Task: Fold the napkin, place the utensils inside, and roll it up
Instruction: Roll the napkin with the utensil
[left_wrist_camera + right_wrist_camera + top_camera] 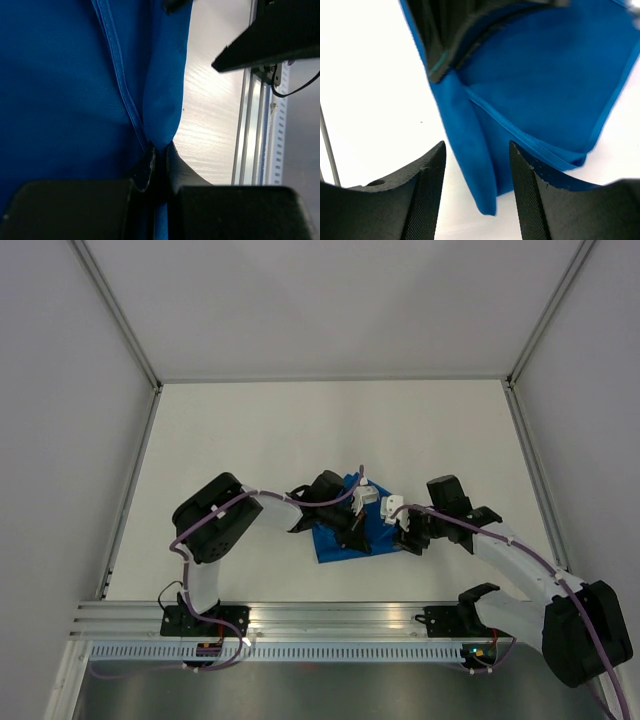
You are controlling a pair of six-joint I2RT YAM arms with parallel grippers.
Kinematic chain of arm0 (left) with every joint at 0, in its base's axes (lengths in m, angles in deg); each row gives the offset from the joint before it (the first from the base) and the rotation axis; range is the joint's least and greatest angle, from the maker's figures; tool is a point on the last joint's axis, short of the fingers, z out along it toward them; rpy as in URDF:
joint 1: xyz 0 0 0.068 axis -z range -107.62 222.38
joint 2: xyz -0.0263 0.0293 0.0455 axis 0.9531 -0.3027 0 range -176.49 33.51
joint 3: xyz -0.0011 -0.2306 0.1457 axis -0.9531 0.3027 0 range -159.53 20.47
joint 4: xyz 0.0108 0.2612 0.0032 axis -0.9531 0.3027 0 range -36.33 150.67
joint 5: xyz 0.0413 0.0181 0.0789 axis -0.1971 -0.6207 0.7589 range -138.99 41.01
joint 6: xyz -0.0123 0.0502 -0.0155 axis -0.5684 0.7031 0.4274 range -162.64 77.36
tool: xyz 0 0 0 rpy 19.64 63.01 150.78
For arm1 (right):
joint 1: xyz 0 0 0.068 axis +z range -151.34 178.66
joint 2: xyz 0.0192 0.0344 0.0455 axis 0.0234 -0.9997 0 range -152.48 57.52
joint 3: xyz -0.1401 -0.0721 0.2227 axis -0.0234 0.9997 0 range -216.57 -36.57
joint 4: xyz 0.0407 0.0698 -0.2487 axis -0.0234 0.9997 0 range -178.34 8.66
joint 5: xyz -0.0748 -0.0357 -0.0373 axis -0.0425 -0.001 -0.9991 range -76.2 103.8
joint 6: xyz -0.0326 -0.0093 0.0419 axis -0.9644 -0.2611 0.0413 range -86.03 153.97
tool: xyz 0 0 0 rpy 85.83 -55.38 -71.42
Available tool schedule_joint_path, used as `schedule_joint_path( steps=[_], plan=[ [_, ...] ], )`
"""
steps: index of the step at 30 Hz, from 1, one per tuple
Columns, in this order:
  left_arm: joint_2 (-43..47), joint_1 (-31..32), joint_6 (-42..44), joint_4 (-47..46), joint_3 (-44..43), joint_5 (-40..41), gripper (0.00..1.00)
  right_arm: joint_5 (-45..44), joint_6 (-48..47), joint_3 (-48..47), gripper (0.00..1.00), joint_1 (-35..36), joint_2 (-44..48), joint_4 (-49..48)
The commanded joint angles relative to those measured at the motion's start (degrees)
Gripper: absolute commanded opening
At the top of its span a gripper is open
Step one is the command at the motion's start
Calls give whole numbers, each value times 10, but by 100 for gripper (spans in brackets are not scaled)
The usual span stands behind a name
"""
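The bright blue napkin lies partly folded at the middle of the white table, both arms meeting over it. My left gripper is shut on a raised fold of the napkin; the cloth runs pinched between the closed jaws of the left gripper. My right gripper is open just to the right. In its wrist view a loose flap of the napkin hangs between the spread fingers of the right gripper, touching neither pad. The utensils are out of view.
An aluminium rail runs along the near table edge and shows again close to the left wrist. White walls enclose the table on three sides. The right arm's dark body hangs near the left gripper.
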Motion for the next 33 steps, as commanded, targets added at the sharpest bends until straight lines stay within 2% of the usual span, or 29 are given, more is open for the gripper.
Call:
schedule_joint_path(
  steps=[1,4,10,21,33],
  plan=[
    [-51,-8,-28,108,8,-12,2,-21,-8,33,59,35,35,-66],
    [-57,-13,-40,107,4,-22,2,-51,5,52,59,95,39,-86],
    [-77,-23,-69,99,-5,-41,2,-100,20,69,58,169,23,-120],
    [-96,-25,-92,108,-22,-47,2,-145,24,74,57,241,-15,-149],
    [-108,-36,-94,117,-35,-72,2,-174,35,84,46,280,-54,-177]
  ],
)
